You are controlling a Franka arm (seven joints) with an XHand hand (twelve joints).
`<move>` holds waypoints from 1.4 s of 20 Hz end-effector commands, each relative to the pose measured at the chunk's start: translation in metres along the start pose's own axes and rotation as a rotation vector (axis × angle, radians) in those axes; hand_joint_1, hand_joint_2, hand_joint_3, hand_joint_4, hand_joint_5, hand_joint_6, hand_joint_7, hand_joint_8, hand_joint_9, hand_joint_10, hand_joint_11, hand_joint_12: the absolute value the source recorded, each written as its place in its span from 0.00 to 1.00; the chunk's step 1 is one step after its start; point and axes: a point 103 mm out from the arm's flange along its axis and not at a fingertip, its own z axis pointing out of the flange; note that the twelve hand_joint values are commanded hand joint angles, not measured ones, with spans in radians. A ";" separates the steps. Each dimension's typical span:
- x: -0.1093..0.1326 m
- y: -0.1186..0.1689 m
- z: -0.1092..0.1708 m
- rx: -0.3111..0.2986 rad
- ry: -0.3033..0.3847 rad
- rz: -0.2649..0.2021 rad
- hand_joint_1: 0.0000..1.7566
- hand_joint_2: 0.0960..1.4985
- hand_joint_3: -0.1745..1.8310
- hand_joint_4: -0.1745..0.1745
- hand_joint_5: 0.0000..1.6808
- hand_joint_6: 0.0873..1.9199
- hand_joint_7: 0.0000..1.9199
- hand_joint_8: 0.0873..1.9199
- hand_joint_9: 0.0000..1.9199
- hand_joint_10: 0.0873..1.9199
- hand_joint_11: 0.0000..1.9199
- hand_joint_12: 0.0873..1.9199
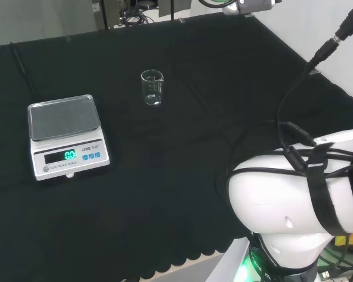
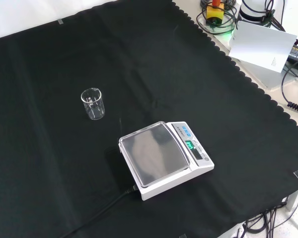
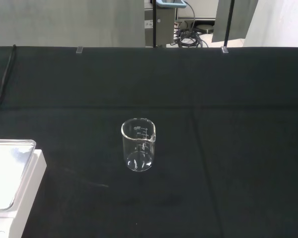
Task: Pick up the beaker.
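Note:
A small clear glass beaker (image 1: 152,87) stands upright and empty on the black cloth, to the right of the scale in the head view. In the front view the beaker (image 2: 93,103) stands up and to the left of the scale. The wrist view looks at the beaker (image 3: 138,144) from some way off, with bare cloth all around it.
A white scale (image 1: 66,137) with a steel pan and lit green display sits left of the beaker in the head view; its black cable (image 2: 102,210) trails toward the front view's lower left. The scale's corner (image 3: 12,186) shows in the wrist view. The arm's white link (image 1: 294,200) fills the head view's lower right.

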 end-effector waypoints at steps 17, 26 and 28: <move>-0.005 0.050 0.025 0.017 -0.009 -0.007 0.22 0.41 0.20 0.54 0.10 0.00 0.06 0.30 0.12 0.37 0.00 0.75; 0.011 0.137 0.069 0.082 -0.032 -0.073 0.24 0.41 0.20 0.55 0.05 0.00 0.03 0.29 0.11 0.37 0.00 0.75; 0.011 0.156 0.079 0.094 -0.028 -0.079 0.24 0.41 0.20 0.55 0.05 0.00 0.03 0.29 0.11 0.37 0.00 0.75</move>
